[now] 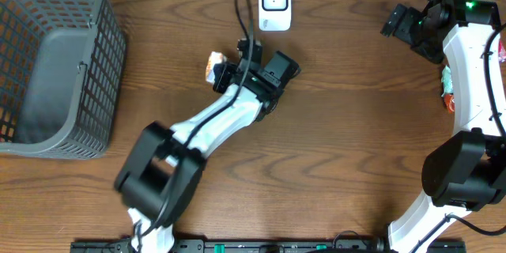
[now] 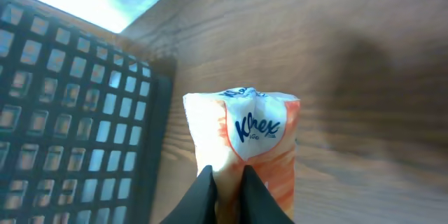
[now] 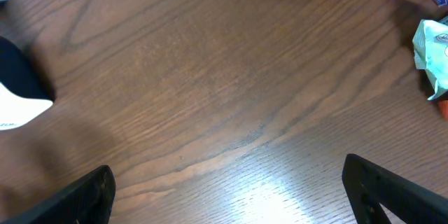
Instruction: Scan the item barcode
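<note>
Counter (image 1: 340,126): scanner (image 1: 274,4) sat mid back edge, left fingers (image 2: 203,197) pinched the tissue pack (image 2: 245,136) just left of it, right fingers (image 3: 87,196) spread empty near the right edge; presenting step, next likely needs the barcode turned toward the scanner.

Glossy plastic tissue pack (image 2: 241,140), matt wood-grain table (image 1: 356,126)

Packet (image 1: 212,63) at left jaws, white scanner (image 1: 274,4) near, grey basket (image 1: 111,71) far left
</note>
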